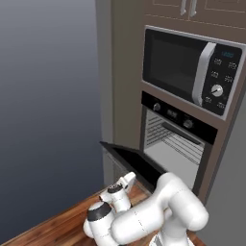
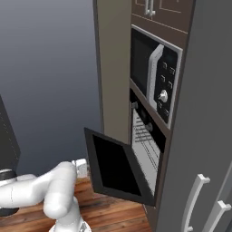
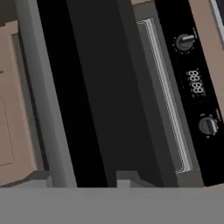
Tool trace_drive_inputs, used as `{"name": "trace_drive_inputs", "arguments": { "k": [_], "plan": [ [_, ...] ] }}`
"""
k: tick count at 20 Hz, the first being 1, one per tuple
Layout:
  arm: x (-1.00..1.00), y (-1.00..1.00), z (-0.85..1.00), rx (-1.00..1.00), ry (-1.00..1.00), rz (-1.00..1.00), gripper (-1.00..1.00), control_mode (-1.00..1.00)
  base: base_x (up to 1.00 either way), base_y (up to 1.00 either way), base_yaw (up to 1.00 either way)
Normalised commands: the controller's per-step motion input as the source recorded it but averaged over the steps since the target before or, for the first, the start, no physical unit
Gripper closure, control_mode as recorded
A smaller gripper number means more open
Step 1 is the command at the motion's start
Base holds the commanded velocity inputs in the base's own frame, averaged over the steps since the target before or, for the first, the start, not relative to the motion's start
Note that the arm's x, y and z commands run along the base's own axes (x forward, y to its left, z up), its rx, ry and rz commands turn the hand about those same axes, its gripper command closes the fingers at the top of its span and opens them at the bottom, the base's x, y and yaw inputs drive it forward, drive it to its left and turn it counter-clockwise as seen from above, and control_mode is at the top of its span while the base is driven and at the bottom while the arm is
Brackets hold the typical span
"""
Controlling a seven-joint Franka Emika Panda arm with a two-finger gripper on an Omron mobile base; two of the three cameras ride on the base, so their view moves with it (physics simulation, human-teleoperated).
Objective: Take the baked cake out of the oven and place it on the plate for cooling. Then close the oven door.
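Hanging half-lowered, door (image 2: 115, 170) off the oven (image 1: 175, 139), racks bare to reach; gripper (image 1: 126, 181) just under door's front edge, likely to push it up shut; jaw spread unclear; cake unseen.

A plain grey wall (image 1: 48, 96) stands to my left, beside a tall brown cabinet column (image 1: 126, 72). Warm wood plank floor (image 1: 57, 223) runs below. Upper cupboard doors (image 1: 190, 7) carry silver handles; grey cabinet doors (image 2: 204, 199) flank the right.
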Motion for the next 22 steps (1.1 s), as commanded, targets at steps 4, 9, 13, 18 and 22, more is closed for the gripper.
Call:
{"name": "trace_drive_inputs", "arguments": {
  "k": [4,9,13,18,22],
  "plan": [
    [0.56,-0.09,-0.08,-0.51,-0.45,-0.39,-1.00,-1.00,0.00,0.00,0.00],
    [0.66,-0.13,-0.01,-0.47,-0.38,-0.39,-1.00,-1.00,0.00,0.00,0.00],
    [0.69,-0.05,-0.06,-0.47,-0.29,-0.45,-1.00,-1.00,0.00,0.00,0.00],
    [0.74,0.00,-0.24,-0.50,-0.27,-0.50,-1.00,-1.00,0.00,0.00,0.00],
    [0.79,0.00,-0.33,-0.49,-0.26,-0.49,-1.00,-1.00,0.00,0.00,0.00]
  ]
}}
